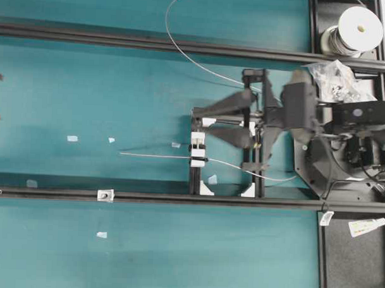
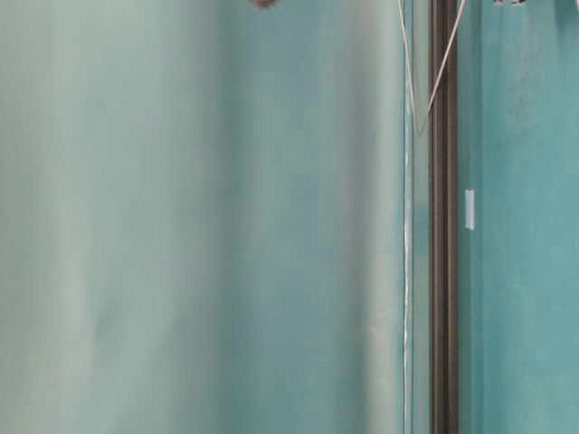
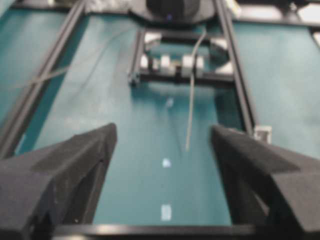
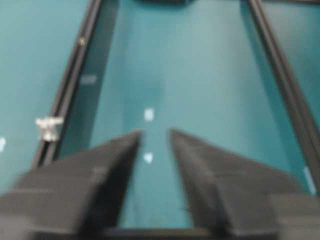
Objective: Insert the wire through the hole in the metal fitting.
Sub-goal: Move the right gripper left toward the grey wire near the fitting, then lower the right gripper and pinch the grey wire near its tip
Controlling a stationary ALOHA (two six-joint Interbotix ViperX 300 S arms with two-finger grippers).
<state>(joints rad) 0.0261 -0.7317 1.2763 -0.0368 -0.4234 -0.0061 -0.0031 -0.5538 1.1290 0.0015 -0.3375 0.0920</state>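
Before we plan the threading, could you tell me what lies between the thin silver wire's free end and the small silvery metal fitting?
Overhead, only bare teal table surface separates the wire's free end from the metal fitting.

1. overhead view looks straight down on the teal table (image 1: 118, 97) from afar.
2. table-level view sits low and close, mostly blurred teal.
3. left wrist view faces the white clamp block (image 3: 189, 65).
4. right wrist view faces the opposite way; both wrist views share the metal fitting (image 3: 262, 133) on its rail.
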